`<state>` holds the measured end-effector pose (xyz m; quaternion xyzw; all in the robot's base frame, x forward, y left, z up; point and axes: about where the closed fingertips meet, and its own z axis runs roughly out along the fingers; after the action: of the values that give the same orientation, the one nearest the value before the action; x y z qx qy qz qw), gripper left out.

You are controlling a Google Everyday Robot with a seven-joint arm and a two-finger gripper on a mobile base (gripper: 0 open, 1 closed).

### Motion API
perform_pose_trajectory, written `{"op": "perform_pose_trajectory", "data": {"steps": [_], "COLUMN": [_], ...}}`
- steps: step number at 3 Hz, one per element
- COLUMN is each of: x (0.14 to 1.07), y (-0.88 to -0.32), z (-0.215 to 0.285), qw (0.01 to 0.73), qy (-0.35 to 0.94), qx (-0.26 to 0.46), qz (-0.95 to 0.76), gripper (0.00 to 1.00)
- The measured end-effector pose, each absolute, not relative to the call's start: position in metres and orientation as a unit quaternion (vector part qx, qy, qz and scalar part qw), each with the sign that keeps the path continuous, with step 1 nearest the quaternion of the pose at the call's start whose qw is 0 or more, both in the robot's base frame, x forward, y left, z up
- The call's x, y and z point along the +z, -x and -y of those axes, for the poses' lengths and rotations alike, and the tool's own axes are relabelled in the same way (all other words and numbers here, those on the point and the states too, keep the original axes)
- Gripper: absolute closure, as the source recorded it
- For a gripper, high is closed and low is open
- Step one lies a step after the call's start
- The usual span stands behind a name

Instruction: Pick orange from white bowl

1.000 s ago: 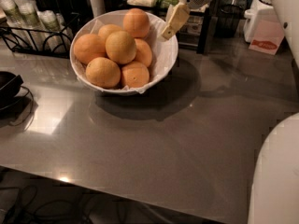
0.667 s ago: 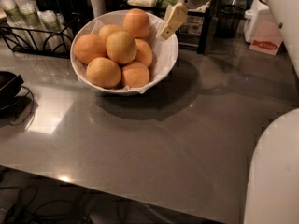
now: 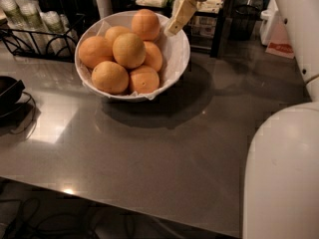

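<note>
The white bowl (image 3: 177, 51), lined with crinkled white paper, stands at the back of the grey table and holds several orange fruits. The deepest orange (image 3: 146, 24) sits at the top back of the pile, and paler fruits (image 3: 128, 49) lie in front of it. My gripper (image 3: 178, 15) reaches down from the top of the view. Its cream-coloured tip hangs over the bowl's right rim, just right of the orange and apart from it. It holds nothing that I can see.
A black wire rack with cups (image 3: 30, 21) stands at the back left. A black object with a cable (image 3: 9, 91) lies at the left edge. Shelving with packets (image 3: 209, 14) is behind the bowl. The robot's white body (image 3: 284, 168) fills the right side.
The gripper has shifted slightly up and to the left over the bowl's right rim. The bowl and fruits have not moved.
</note>
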<state>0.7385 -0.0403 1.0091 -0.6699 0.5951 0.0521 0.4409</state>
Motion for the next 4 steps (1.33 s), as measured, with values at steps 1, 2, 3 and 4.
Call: {"op": "perform_pose_trajectory", "data": {"steps": [1,2,3,4], "x": [1.009,1.009,1.005,1.001], "y": [-0.739,-0.739,-0.739,-0.737], "z": [0.040,0.040,0.036,0.026], "qw": [0.441,0.441,0.435,0.423], "qy": [0.670,0.670,0.676,0.690], "qx": [0.052,0.052,0.057,0.067], "qz": [-0.595,-0.595,-0.593,-0.583], "gripper": [0.00,0.05,0.05,0.07]}}
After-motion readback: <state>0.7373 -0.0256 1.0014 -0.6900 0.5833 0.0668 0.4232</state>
